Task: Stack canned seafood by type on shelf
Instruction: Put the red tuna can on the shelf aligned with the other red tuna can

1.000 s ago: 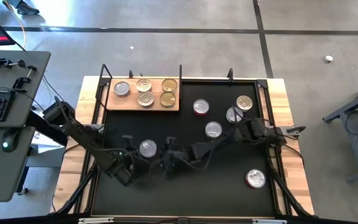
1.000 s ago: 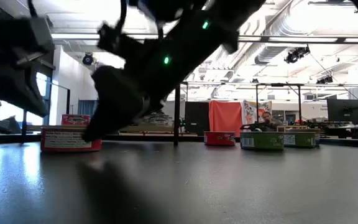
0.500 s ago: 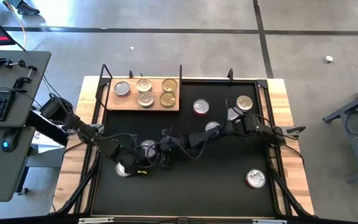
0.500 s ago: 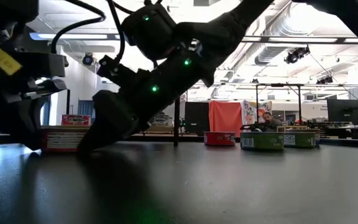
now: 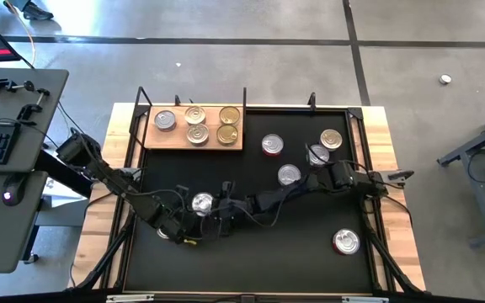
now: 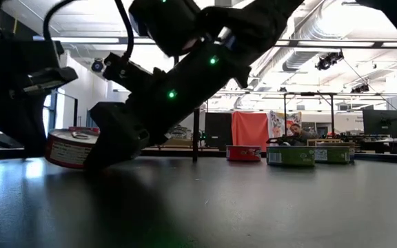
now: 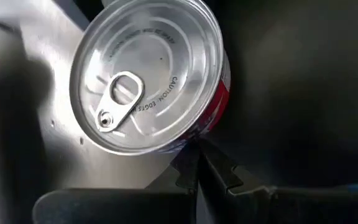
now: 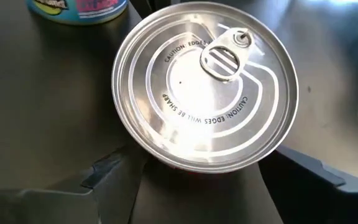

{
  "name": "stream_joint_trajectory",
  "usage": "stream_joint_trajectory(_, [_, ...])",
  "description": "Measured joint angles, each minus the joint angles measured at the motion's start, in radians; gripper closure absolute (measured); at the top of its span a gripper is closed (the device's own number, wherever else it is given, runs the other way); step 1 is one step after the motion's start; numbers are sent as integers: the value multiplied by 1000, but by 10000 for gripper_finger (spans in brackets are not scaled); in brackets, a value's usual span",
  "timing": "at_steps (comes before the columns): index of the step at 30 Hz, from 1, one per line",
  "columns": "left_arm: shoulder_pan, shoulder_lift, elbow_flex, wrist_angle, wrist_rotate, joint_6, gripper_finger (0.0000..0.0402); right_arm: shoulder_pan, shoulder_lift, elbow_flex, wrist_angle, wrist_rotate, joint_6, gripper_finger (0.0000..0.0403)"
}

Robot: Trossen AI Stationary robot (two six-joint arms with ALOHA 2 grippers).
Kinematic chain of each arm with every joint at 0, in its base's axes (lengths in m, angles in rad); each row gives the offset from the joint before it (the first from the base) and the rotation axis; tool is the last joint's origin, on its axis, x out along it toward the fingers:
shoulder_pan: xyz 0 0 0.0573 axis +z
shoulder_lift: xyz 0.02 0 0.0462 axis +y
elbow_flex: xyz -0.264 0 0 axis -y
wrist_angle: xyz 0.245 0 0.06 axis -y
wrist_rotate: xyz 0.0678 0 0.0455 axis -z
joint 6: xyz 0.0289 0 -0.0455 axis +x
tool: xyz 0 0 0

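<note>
A: What is the right gripper [image 5: 215,210] doing?

B: It reaches across the counter [image 5: 293,244] to the near-left part, and its fingers [image 8: 107,167] straddle a silver-lidded can with a red side [image 5: 202,203]. Judging by the wrist view, they are clamped on it.

A: What has changed in the last second?

B: Half a second ago the low view showed this can standing flat. Now it sits tilted [image 6: 71,147], one edge seemingly off the counter, with the right gripper against it. The grasp seems to have just closed.

A: And the left gripper [image 5: 183,229]?

B: It has drawn in beside the same can on its left. Its fingers look pressed together, holding nothing.

A: Where do things stand further out?

B: The shelf [image 5: 165,141] lies along the far-left edge, well apart from this can, with five cans on it in silver and gold. Five more loose cans are spread over the right half of the counter, none moved in the last second.

A: What does that mean for the task?

B: One more can is probably starting its trip to the shelf, and the red-sided silver can belongs with its matching type. Most of the sorting is still undone.
</note>
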Motion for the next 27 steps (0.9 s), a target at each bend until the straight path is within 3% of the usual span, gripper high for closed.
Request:
stream_joint_trajectory(4, [-31, -2, 4, 24, -9, -14, 401, 27, -2, 2, -31, 33, 66, 111])
stream_joint_trajectory(17, [-48, -4, 7, 54, -13, 3, 398, 31, -6, 6, -84, -29, 227, 112])
stream_joint_trajectory(27, [-49, -5, 10, 51, -3, 50, 316, 16, -6, 7, -128, -70, 291, 112])
